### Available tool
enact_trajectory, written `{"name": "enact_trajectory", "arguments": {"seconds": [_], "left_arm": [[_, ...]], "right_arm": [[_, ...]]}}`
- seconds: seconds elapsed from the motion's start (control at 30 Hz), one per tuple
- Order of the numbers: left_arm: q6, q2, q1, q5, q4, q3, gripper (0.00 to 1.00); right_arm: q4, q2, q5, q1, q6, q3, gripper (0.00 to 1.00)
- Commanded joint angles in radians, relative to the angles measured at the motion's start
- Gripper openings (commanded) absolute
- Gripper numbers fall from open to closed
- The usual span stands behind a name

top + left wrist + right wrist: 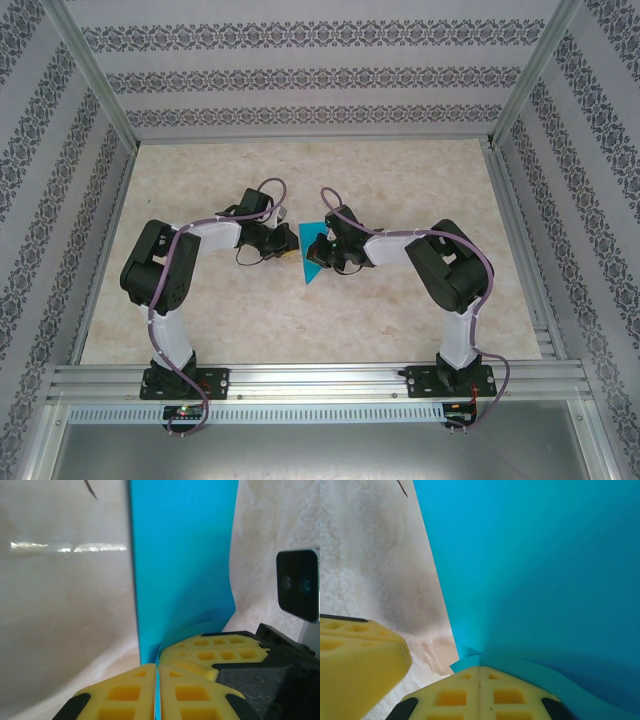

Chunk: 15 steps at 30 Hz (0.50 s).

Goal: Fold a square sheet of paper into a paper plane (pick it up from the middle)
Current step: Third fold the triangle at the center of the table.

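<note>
Sheet of paper [310, 262]: thin, plain turquoise-blue, unprinted; from above, a narrow wedge tapering toward the near edge.
Position: over the middle of the table [300, 330], held by the right gripper only; contact with the tabletop cannot be told.
Left gripper [156, 667]: yellow fingers nearly together, a sliver of blue visible through the gap between them.
Right gripper [480, 669]: yellow fingers closed, clamped on the paper's edge just beside the left pair.
Surface, left wrist view: smooth flat strip running straight away from the fingers, left edge crisp and straight, lower right edge curling over the right gripper's fingers [215, 652].
Surface, right wrist view: broad plain blue field, unevenly lit; small crumpled flap and a wavy margin at the fingertips.
Neighbouring parts: left gripper's yellow finger [355, 662] at lower left of the right wrist view; right wrist camera [299, 584] at the edge of the left wrist view.
Tabletop: pale, marbled beige.
</note>
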Motion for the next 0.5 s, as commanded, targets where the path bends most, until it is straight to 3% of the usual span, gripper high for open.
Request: {"name": "enact_trajectory", "arguments": {"seconds": [0.0,0.2,0.47], "left_arm": [[0.000,-0.022,-0.022,0.036,0.046,-0.005,0.09],[0.005,0.006,-0.041,0.036,0.033,0.019,0.01],[0.013,0.042,-0.054,0.035,0.009,0.040,0.00]], "right_arm": [[-0.070,0.025,0.041,-0.005,-0.014,-0.023,0.00],[-0.074,0.025,0.041,-0.005,-0.013,-0.023,0.00],[-0.076,0.029,0.041,-0.006,-0.012,-0.020,0.00]]}}
